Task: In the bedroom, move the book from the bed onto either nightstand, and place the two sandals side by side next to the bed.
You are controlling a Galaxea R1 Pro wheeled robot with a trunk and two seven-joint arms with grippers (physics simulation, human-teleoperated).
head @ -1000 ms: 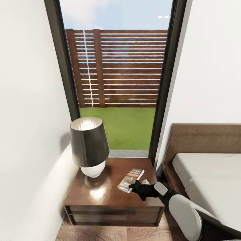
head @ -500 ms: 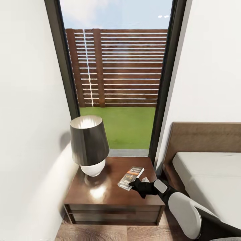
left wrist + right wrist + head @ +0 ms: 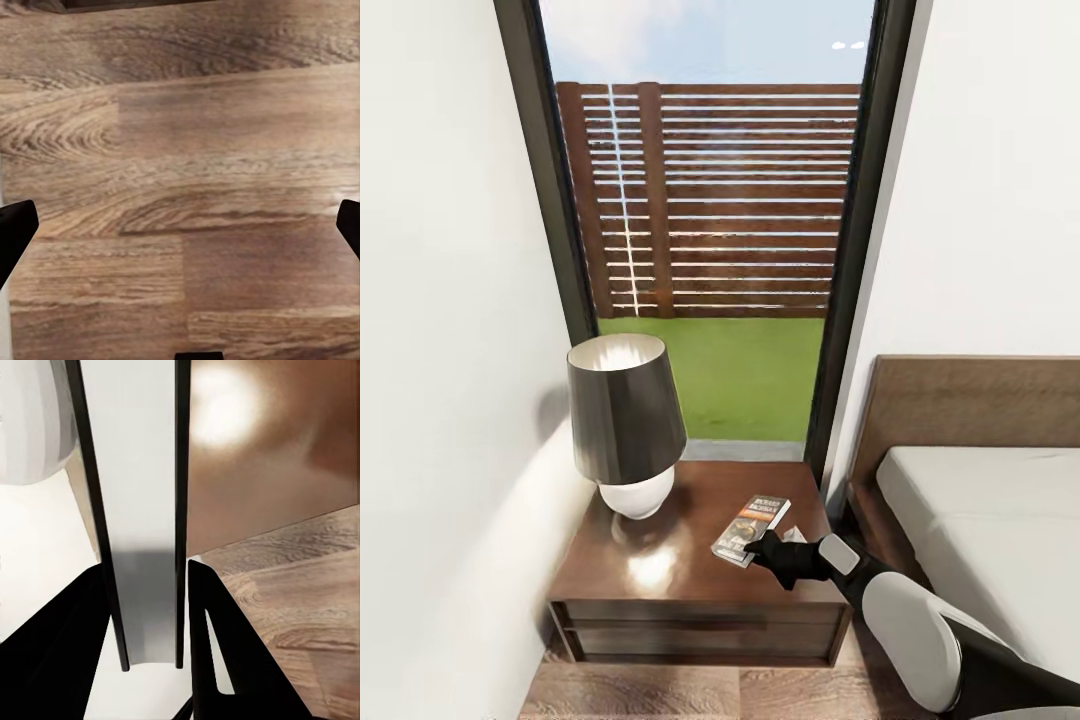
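Observation:
The book (image 3: 752, 528), dark with an orange band, sits low over the right half of the dark-brown nightstand (image 3: 660, 575); whether it touches the top I cannot tell. My right gripper (image 3: 765, 548) is shut on its near end. In the right wrist view the book (image 3: 142, 495) runs edge-on between the two black fingers (image 3: 82, 615) of the right gripper (image 3: 145, 571), above the glossy nightstand top (image 3: 262, 450). The left gripper (image 3: 180, 229) hangs open over bare wood floor (image 3: 180, 135). The bed (image 3: 980, 520) lies to the right. The sandals are out of view.
A lamp (image 3: 625, 425) with a dark shade and white base stands on the nightstand's left rear. White walls flank a tall black-framed window (image 3: 710, 250) behind it. The bed's headboard (image 3: 960, 400) rises close to the nightstand's right side.
The head view has shifted slightly, so everything sits a little higher in the picture. The right gripper and the book keep their place on the nightstand.

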